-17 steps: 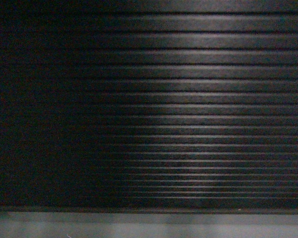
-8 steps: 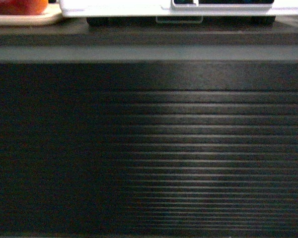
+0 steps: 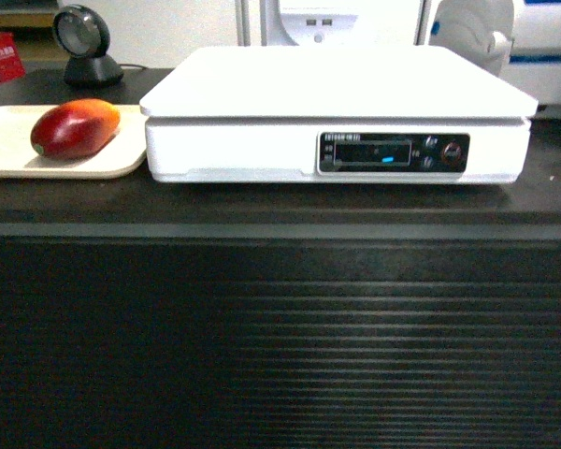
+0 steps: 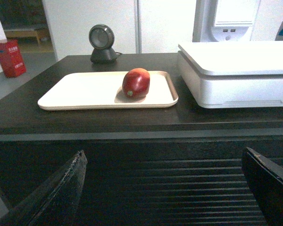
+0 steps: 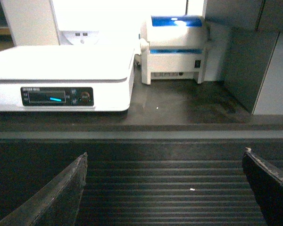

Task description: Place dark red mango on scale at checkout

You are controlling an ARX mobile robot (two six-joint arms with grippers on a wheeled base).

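Observation:
The dark red mango lies on a flat beige tray at the left of the black checkout counter. To its right stands the white scale, its platform bare and its black display panel facing me. My left gripper is open and empty, below the counter edge in front of the ribbed front. Further right, the right gripper hangs open and empty too, at the same height. Neither gripper shows in the head view.
A round black scanner stands behind the tray. A white-and-blue printer sits right of the scale, with grey panels beyond it. A red box stands on the floor far left. The ribbed counter front fills the lower view.
The head view has risen from the ribbed counter front, past the counter edge, up to the counter top with mango, tray and scale in sight.

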